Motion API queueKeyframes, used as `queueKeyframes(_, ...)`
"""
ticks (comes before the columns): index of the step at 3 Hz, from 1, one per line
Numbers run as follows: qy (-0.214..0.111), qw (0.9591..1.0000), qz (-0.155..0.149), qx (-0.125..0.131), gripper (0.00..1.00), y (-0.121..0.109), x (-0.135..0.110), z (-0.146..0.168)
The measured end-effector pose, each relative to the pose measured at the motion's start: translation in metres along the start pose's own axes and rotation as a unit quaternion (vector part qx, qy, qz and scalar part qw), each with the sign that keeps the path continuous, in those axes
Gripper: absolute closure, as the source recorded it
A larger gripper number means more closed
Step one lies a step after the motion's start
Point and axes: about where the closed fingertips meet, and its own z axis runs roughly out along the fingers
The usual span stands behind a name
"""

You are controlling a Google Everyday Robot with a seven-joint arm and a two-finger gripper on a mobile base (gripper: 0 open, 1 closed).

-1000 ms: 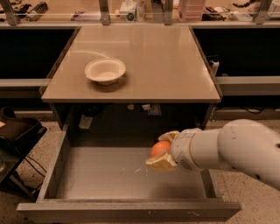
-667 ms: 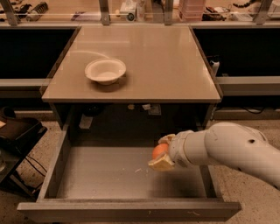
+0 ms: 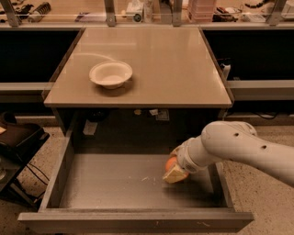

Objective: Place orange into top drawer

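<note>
While lowered within top drawer (image 3: 115, 183), noted gripper (image 3: 174, 174) closed round orange (image 3: 170, 162), fruit tucked at its lower end, drawer floor just beneath. Judged risks: rolling away leftward upon release from height; wrist scraping wall close on right.

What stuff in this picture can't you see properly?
Camera view:
- The orange: mostly covered by the pincer, inside the top drawer, right side.
- Whether it touches the drawer floor: pincer hides that.
- Robot arm: cut off by the right edge.
- Things behind the table: too small to name.
</note>
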Motion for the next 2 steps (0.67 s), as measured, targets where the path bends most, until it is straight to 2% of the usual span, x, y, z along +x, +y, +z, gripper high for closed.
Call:
queueKeyframes(1,0.018,0.9995,0.003,-0.025,1.0,0.0033,0.0229,0.0151)
queueKeyframes(2,0.019,0.9995,0.004,-0.027,0.74,0.0038,0.024,0.0158)
